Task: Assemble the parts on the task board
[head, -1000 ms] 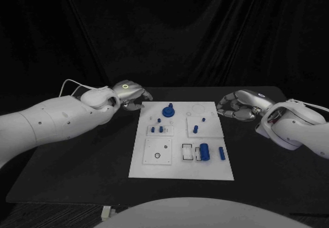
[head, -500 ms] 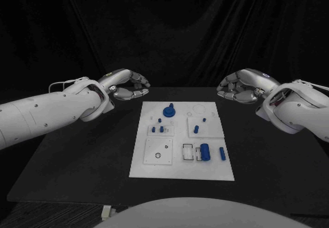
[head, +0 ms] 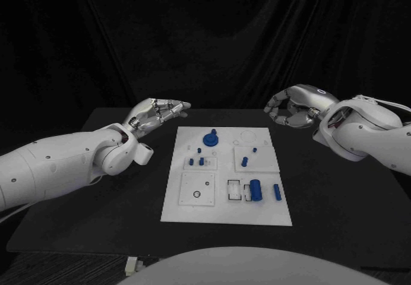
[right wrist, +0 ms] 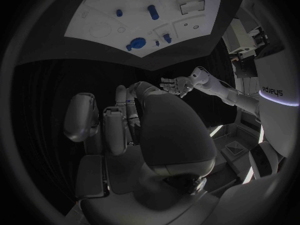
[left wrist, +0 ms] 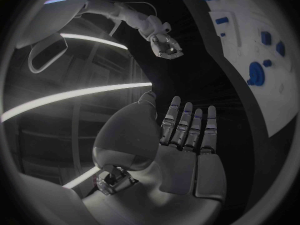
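Head view: the flat white rectangular task board (head: 227, 176) lies in the middle of the black table (head: 103, 196). The small blue plastic parts (head: 255, 190) rest on it, and a larger blue knob-shaped part (head: 211, 139) stands near its far edge. My left hand (head: 156, 116) hovers beside the board's far left corner, fingers extended and apart, holding nothing. My right hand (head: 290, 109) hovers off the far right corner, fingers curled inward with nothing in them. Risk: both hands are well apart from every part, so any descent starts from high up, and a misjudged approach could sweep loose parts off their places.

Left wrist view: my left hand (left wrist: 181, 140) shows a flat palm and straight fingers, empty.

Right wrist view: my right hand (right wrist: 137, 130) is curled closed. Risk: if it reaches down without opening, the knuckles could strike the board (right wrist: 112, 20) and shift it.
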Motion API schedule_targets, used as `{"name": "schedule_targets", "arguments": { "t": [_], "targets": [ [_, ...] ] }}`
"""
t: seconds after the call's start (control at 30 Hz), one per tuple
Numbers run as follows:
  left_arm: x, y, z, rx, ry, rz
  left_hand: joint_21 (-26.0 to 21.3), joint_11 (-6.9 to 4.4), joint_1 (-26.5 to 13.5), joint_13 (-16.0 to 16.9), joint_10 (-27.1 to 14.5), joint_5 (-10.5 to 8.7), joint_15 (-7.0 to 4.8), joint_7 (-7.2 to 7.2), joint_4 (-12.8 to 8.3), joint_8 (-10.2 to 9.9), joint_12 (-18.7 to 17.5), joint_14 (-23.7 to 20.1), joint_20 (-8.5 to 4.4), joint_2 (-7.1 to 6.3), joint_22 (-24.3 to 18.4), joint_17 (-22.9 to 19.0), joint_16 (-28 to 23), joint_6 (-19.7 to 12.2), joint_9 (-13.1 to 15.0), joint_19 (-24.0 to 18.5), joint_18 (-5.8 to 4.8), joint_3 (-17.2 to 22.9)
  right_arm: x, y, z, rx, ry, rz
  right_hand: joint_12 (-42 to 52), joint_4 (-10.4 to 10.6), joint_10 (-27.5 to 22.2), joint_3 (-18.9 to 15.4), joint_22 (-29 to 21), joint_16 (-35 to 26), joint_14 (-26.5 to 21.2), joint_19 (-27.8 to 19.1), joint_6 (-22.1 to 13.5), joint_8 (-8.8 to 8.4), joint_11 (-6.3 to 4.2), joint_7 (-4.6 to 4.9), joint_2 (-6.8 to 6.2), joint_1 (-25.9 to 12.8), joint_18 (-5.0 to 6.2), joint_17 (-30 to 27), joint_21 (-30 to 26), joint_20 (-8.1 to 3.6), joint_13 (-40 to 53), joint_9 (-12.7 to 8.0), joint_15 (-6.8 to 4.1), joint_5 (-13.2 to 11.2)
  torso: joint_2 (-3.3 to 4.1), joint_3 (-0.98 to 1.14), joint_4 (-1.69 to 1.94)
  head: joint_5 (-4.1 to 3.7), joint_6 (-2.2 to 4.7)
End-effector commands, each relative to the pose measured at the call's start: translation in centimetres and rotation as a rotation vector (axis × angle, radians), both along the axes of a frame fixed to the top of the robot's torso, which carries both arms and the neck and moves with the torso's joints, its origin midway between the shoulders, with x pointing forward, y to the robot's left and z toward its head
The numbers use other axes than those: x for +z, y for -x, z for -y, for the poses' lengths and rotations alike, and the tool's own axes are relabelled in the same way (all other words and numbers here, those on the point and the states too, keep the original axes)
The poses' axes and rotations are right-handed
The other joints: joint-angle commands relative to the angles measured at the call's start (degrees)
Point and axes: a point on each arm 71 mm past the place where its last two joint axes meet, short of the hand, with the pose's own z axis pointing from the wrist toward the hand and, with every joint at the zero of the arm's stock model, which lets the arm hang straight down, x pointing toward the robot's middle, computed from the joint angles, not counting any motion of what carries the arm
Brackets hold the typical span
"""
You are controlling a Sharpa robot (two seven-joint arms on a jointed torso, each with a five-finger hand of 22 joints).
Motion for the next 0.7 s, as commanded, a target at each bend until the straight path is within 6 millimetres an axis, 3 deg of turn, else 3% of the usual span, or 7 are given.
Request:
{"name": "schedule_targets", "arguments": {
  "t": [0.03, 0.17, 0.3, 0.5, 0.6, 0.7],
  "targets": [
    [1.0, 0.6, -0.2, -0.024, 0.334, 0.026, -0.1, -0.84, 0.3, -0.9, -2.1, -0.01, -0.39, 0.71, 0.0, 0.1, 0.8, -2.5, -0.2, 1.29, -1.8, -1.4, -1.7, -0.6, 0.1, -1.0, 1.11, -1.5, -1.0, 0.0, -0.2, 0.012, 0.122, -0.03, -3.5, -1.0, -1.4, 0.6, 8.4, -0.3, 2.1, -0.4, -0.7, -0.16, 0.9, -0.5, -0.63, -0.1, 0.55, 3.9, -0.6, 0.54, -3.0, 0.5, 0.21, -2.3, 0.1, 0.09, -0.01, -0.18, -0.01],
    [0.4, 1.2, -0.3, -0.028, 0.364, -0.004, -0.1, -1.03, 1.2, -1.8, -3.5, 0.37, -0.37, 1.23, 0.0, 0.3, 1.1, -3.5, -0.31, 1.89, -2.8, -2.0, -2.3, -0.7, 0.2, -1.4, 1.13, -2.0, -1.6, 0.1, -0.9, 0.042, 0.205, 0.002, -6.3, -2.0, -2.4, 0.5, 8.3, -0.2, 2.0, -0.5, -1.4, -0.3, 1.19, -1.48, -1.32, -0.4, 0.66, 3.8, -0.8, 0.38, -5.7, 0.9, -0.26, -6.4, 0.08, 0.15, -0.11, -0.36, -0.01],
    [0.1, 1.5, -0.4, -0.031, 0.38, -0.025, 0.0, -0.82, 2.5, -2.2, -3.9, 1.15, -0.06, 1.47, -0.1, 0.6, 1.8, -3.3, -0.15, 2.33, -3.6, -2.2, -2.1, -0.5, 0.4, -1.3, 1.11, -2.3, -2.3, 0.2, -1.7, 0.079, 0.304, 0.045, -7.6, -2.6, -2.6, -0.7, 8.2, -0.2, 2.0, -0.6, -1.7, -0.41, 0.77, -2.57, -1.96, -1.2, 0.71, 3.7, -1.1, 0.08, -7.4, 1.2, -0.62, -14.2, 0.12, 0.28, -0.18, -0.32, -0.01],
    [-0.2, 1.8, -0.6, -0.035, 0.387, -0.042, 0.2, -0.41, 5.3, -3.0, -4.3, 3.25, 0.97, 1.73, -0.2, 1.0, 3.2, -1.9, 0.67, 2.83, -4.8, -2.2, -0.8, -0.3, 0.6, -0.6, 1.1, -2.5, -3.7, 0.4, -2.7, 0.118, 0.379, 0.063, -9.1, -2.7, -4.3, -2.5, 8.0, -0.5, 1.9, -0.7, -2.9, -1.67, 0.31, -4.8, -2.68, -2.2, 0.83, 3.3, -2.0, -0.22, -9.1, 1.2, -0.99, -16.1, 0.12, 0.18, -0.17, -0.34, -0.01],
    [-0.2, 1.8, -0.6, -0.037, 0.388, -0.047, 0.2, -0.25, 5.9, -3.3, -4.5, 3.88, 1.21, 1.78, -0.3, 1.2, 3.5, -1.6, 0.93, 3.0, -5.1, -2.2, -0.5, -0.3, 0.6, -0.3, 1.09, -2.5, -4.6, 0.5, -3.0, 0.131, 0.389, 0.059, -10.1, -2.7, -5.0, -3.5, 8.0, -0.5, 1.9, -0.5, -3.0, -2.49, 0.27, -5.37, -2.64, -2.5, 0.79, 3.3, -2.0, -0.28, -10.1, 1.1, -1.04, -16.6, 0.1, 0.11, -0.08, -0.56, -0.01],
    [-0.4, 1.9, -0.7, -0.039, 0.39, -0.051, 0.2, -0.08, 6.9, -3.6, -4.7, 5.03, 1.45, 1.88, -0.3, 1.3, 3.9, -1.3, 1.22, 3.26, -5.6, -2.3, -0.2, -0.3, 0.6, -0.1, 1.1, -2.5, -5.3, 0.6, -3.3, 0.143, 0.389, 0.059, -10.6, -2.5, -5.0, -4.4, 8.1, -0.4, 2.0, -0.3, -2.8, -3.2, 0.38, -5.33, -2.54, -2.8, 0.73, 3.4, -1.8, -0.27, -10.9, 1.1, -1.02, -17.0, 0.07, 0.07, -0.02, -0.92, -0.01]
  ]
}}
